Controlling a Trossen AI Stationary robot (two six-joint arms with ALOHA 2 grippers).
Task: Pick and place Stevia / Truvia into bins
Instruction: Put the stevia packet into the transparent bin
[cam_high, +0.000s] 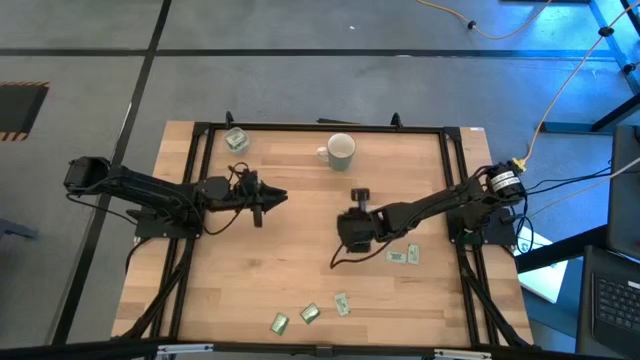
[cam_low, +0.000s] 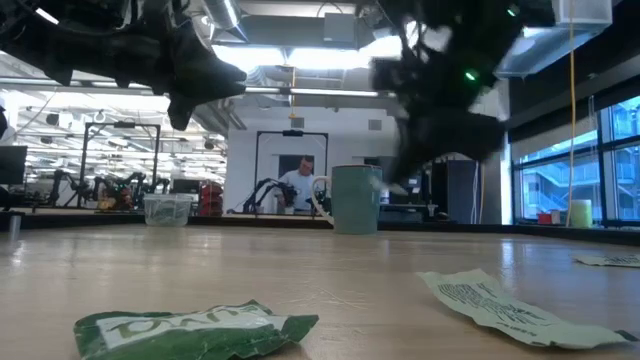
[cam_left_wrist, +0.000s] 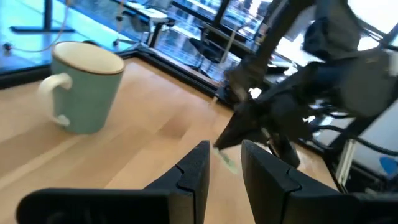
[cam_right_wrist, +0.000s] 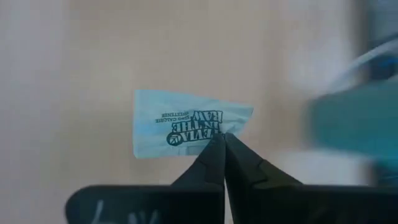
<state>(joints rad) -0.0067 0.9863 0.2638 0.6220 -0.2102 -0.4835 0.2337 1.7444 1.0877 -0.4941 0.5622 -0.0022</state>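
Observation:
My right gripper (cam_right_wrist: 221, 138) is shut on one pale Stevia sachet (cam_right_wrist: 180, 121) above the table's middle (cam_high: 358, 200), just near of the pale green mug (cam_high: 341, 151). The mug stands upright on its base at the far middle and also shows in the left wrist view (cam_left_wrist: 84, 84). My left gripper (cam_left_wrist: 224, 168) hangs above the table left of the mug (cam_high: 275, 197), with a narrow gap between its fingers and nothing in it. A clear cup (cam_high: 237, 140) with green sachets in it stands at the far left. Several loose sachets (cam_high: 401, 256) lie flat on the near table. My right gripper pinches the sachet's long edge near one corner between its two fingertips, only at their free ends. The fingers slant down from above. The sachet is lifted clear of the wood, its printed face toward the wrist camera, sticking out beyond the fingertips.
Three sachets (cam_high: 309, 314) lie near the front edge, one crumpled green one close in the low view (cam_low: 190, 330). A black frame (cam_high: 320, 127) runs round the tabletop. Bare wood lies between the two arms. A person (cam_low: 298, 182) shows in the room beyond.

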